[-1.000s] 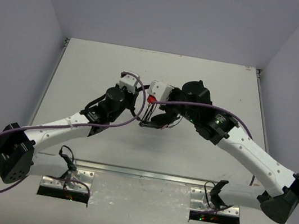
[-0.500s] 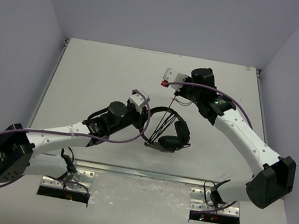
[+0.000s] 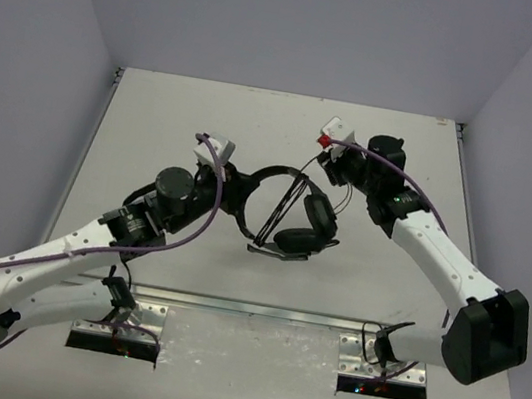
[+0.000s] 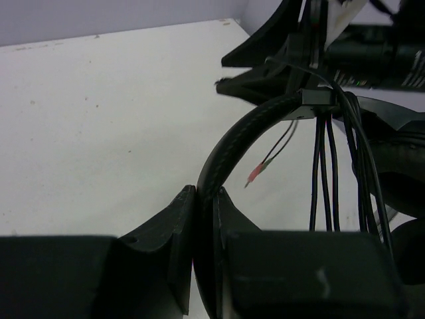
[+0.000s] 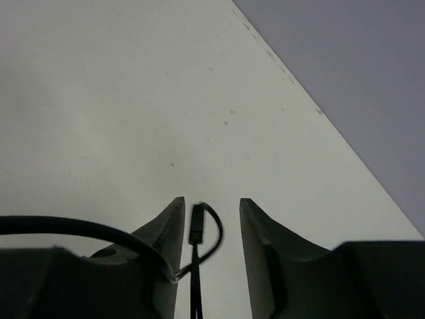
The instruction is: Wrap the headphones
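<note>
**Headband clamped, cable end loose in the far tool**

The left tool (image 4: 204, 199) is closed tight on the padded headband (image 4: 246, 129) of the black over-ear headphones (image 3: 318, 214). It holds them in the air above the middle of the white surface (image 3: 177, 125), probably as an anchor for winding. Several turns of thin black cable (image 4: 322, 173) already cross the band. The right tool (image 5: 211, 212) stands narrowly parted, with the plug end (image 5: 196, 226) between its fingers, apparently unpinched.

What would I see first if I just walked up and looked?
Black headphones are held in the air above the middle of the white table, between two robot arms. The left gripper pinches the headband, and the thin cable runs between the open fingers of the right gripper.
</note>
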Controlling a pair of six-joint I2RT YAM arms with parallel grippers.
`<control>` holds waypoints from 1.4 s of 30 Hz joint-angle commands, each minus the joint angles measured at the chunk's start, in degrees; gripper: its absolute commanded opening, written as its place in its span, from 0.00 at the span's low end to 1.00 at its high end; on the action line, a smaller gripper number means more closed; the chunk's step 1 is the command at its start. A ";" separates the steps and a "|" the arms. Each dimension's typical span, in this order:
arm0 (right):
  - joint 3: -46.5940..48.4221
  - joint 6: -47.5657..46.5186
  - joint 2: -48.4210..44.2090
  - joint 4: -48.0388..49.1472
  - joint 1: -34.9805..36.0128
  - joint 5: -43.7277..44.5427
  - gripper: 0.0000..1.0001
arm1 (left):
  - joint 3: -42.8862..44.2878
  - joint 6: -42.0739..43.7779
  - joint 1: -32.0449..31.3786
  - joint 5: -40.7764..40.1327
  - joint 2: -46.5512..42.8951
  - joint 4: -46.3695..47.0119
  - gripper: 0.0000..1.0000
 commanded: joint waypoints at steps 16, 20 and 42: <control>-6.74 35.43 9.23 34.16 -1.67 -29.97 0.07 | 35.72 -12.03 -0.72 -12.45 4.50 -24.29 0.00; -7.79 38.16 9.49 35.85 -1.58 -30.58 0.01 | 38.35 -17.90 -0.72 -23.40 6.69 -27.28 0.00; -24.76 28.86 -11.32 24.44 24.33 -4.05 0.01 | 77.82 -25.93 21.34 -34.51 43.08 -42.05 0.01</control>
